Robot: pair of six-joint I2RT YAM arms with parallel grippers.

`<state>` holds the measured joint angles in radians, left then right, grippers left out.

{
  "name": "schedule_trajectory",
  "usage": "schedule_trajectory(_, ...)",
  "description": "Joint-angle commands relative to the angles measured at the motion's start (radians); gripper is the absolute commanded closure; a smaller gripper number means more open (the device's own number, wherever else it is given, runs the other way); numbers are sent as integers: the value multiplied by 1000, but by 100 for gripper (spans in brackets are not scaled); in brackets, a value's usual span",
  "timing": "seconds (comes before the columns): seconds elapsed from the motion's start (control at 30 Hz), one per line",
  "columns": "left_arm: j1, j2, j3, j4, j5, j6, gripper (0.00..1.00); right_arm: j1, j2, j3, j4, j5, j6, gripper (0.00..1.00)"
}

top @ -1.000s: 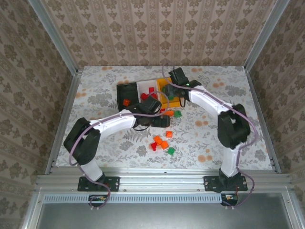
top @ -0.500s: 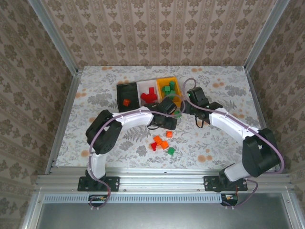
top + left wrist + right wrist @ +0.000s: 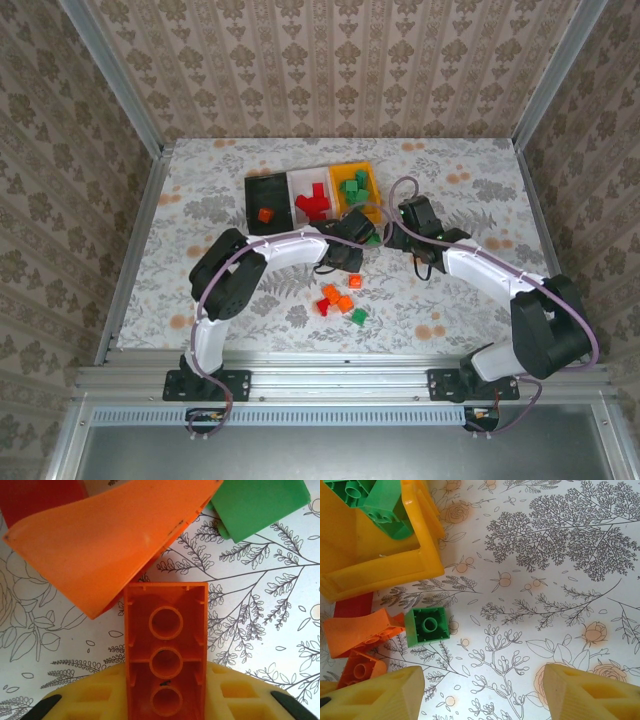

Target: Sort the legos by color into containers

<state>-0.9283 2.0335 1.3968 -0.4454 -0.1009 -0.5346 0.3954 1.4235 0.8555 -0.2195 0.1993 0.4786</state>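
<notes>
Bins sit in a row at the far middle of the counter (image 3: 200,190): black bin (image 3: 265,186), white bin (image 3: 305,177), orange-yellow bin (image 3: 380,567). Overhead, I see one orange lego (image 3: 264,214) in the black bin, red legos (image 3: 312,200) in the white, and green legos (image 3: 352,186) in the orange-yellow. Both arms reach in just in front of the orange-yellow bin. On my left wrist view the left jaws sit against both long sides of an orange brick (image 3: 166,650), its hollow underside facing the camera; the pads (image 3: 85,700) touch it. Just beyond it lie an orange sloped piece (image 3: 115,545) and a green brick (image 3: 260,502). The right jaws stand about half open, holding nothing, above bare counter beside that green brick. A loose cluster (image 3: 338,298) of orange, red and green legos lies toward the near edge.
</notes>
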Motion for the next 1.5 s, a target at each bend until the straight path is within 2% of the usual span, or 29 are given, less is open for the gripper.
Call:
schedule_trajectory(0.0,-17,-84,-18,-28,-27,7,73,-7,-24,-17,55,15,21,35)
schedule_trajectory(0.2,-20,-359,-126,-95,-81,33,73,-7,-24,-33,87,8,35,35)
schedule_trajectory(0.33,59,-470,-90,-257,-238,92,70,-7,-24,-35,100,3,37,35)
schedule_trajectory(0.4,143,-459,-47,-312,-245,132,70,-7,-25,-48,110,9,40,35)
schedule_trajectory(0.57,350,-348,1,-297,-132,165,71,-5,-25,-88,152,4,77,36)
schedule_trajectory(0.7,446,-219,99,-310,-64,184,71,-6,-21,-134,202,40,136,35)
schedule_trajectory(0.87,467,-104,231,-364,-61,222,68,-6,-24,-183,256,79,172,34)
schedule_trajectory(1.0,504,-57,262,-367,-51,214,66,-6,-52,-191,267,77,180,34)
schedule_trajectory(1.03,506,-54,263,-364,-52,213,64,-6,-51,-190,269,76,180,34)
schedule_trajectory(1.1,507,-56,261,-354,-38,217,53,-6,-45,-185,264,72,178,34)
schedule_trajectory(1.27,508,-100,238,-319,-23,225,34,-6,-38,-182,266,69,177,33)
schedule_trajectory(1.37,505,-156,238,-328,-9,209,32,-6,-40,-184,266,71,176,33)
schedule_trajectory(1.47,479,-260,169,-280,42,199,29,-6,-41,-185,268,72,176,33)
